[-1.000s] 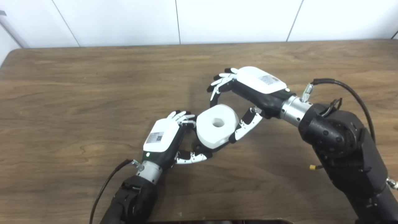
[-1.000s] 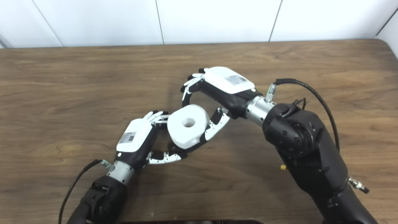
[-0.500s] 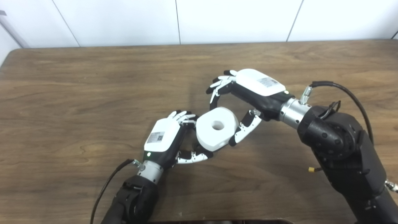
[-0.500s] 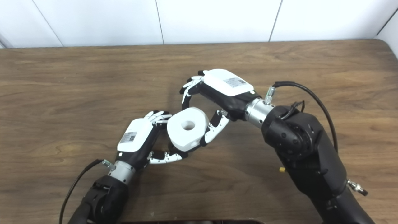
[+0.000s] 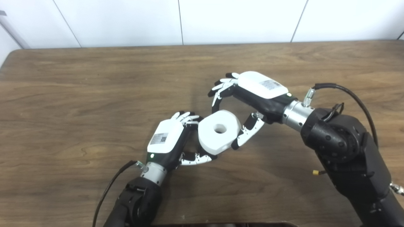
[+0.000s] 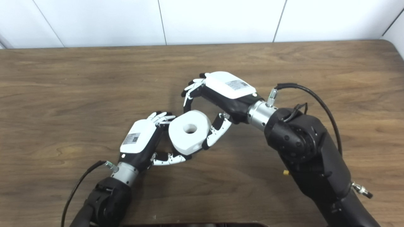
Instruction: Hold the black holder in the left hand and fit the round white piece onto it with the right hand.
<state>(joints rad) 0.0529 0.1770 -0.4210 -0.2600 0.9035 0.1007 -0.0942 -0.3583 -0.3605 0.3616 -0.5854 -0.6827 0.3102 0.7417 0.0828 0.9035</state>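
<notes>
The round white piece point(image 5: 218, 131), thick with a hole in its middle, is pinched by my right hand point(image 5: 252, 91): forefinger on its far edge, thumb on its near right side. It hangs tilted, pressed against the fingertips of my left hand point(image 5: 167, 140). That hand is curled at the piece's lower left, thumb reaching under it. The black holder is almost wholly hidden under the white piece and inside the left hand; only a dark sliver shows between them. Both hands are a little above the wooden table point(image 5: 79, 94).
A white panelled wall point(image 5: 189, 19) runs behind the table's far edge. Cables loop off the right wrist point(image 5: 347, 91) and the left wrist point(image 5: 110, 186). A dark edge point(image 5: 221, 224) lies along the picture's bottom.
My right hand has brought the white piece slightly down and to the left, closer onto the left hand. The left hand has barely moved.
</notes>
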